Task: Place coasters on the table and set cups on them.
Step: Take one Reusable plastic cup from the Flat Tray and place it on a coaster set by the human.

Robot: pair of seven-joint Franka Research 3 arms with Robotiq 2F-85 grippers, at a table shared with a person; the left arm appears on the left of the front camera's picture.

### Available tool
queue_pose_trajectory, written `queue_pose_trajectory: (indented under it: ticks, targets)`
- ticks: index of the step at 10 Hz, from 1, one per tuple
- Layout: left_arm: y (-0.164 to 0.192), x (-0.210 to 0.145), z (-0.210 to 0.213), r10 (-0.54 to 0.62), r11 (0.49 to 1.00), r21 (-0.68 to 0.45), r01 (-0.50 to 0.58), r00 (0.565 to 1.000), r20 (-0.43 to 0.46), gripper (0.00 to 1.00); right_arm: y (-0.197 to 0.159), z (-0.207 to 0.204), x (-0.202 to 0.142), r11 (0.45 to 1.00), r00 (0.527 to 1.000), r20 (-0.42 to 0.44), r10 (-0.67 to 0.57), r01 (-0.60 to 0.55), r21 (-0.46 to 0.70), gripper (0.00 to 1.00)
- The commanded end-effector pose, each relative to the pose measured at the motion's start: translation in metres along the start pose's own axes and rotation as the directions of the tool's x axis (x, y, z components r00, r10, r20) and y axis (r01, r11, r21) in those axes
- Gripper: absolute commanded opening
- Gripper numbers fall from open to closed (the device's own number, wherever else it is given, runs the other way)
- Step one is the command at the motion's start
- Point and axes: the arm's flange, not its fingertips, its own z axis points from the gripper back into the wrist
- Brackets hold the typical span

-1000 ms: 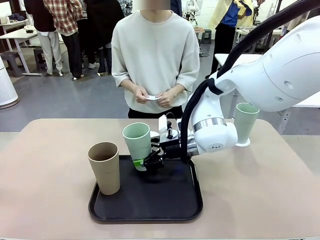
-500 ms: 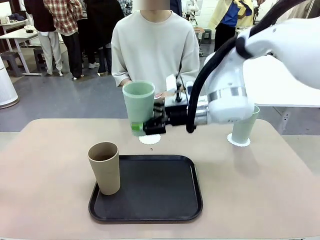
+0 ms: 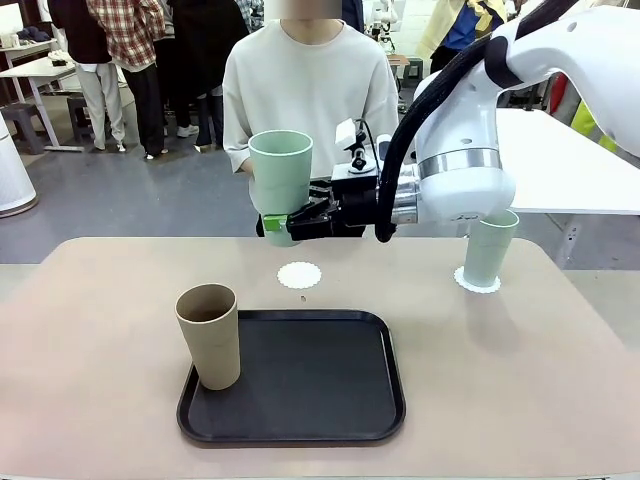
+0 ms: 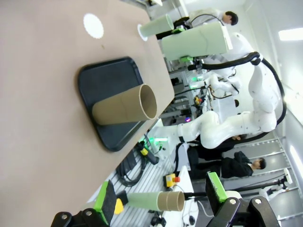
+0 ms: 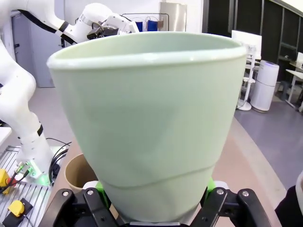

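My right gripper (image 3: 279, 226) is shut on the lower part of a pale mint green cup (image 3: 281, 176), holding it upright in the air over the tray's far side. In the right wrist view this cup (image 5: 142, 118) stands between the green pads (image 5: 99, 187). A bare white lacy coaster (image 3: 299, 275) lies on the beige table (image 3: 90, 330) below and slightly farther than the held cup. A second mint cup (image 3: 490, 247) stands on a coaster (image 3: 478, 284) at the far right. A tan cup (image 3: 210, 335) stands on the black tray's left edge. My left gripper (image 4: 161, 198) is open and holds nothing.
The black tray (image 3: 300, 400) lies at the table's near middle, bare apart from the tan cup. A person in a cream sweater (image 3: 310, 90) stands at the far edge, right behind the held cup. My right arm (image 3: 460, 180) reaches across from the right.
My right gripper lifted the mint cup off the tray, almost straight up. The white coaster on the table, earlier partly hidden, is now in full view.
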Motion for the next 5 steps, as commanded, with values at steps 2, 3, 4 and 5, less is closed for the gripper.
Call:
queue_pose_trajectory:
  ticks: [2,3,4,5]
  targets:
    - [-0.001,-0.001,0.002,-0.007,1.0,-0.011,0.007,1.0,0.005,1.0,0.0,0.0,0.0,1.0,1.0,0.0,0.0,0.0,0.0,0.8]
    - [-0.001,-0.001,0.002,-0.007,1.0,-0.011,0.007,1.0,0.005,1.0,-0.026,-0.002,-0.005,0.988,0.997,0.017,-0.075,0.072,0.138,0.8]
    - [-0.001,-0.001,0.002,-0.007,1.0,-0.011,0.007,1.0,0.005,1.0,-0.061,-0.001,-0.011,0.977,0.99,0.064,-0.123,0.109,0.186,0.8]
    - [-0.001,-0.001,0.002,-0.007,1.0,-0.011,0.007,1.0,0.005,1.0,-0.13,0.002,-0.021,0.955,0.995,0.069,-0.076,0.053,0.29,0.8]
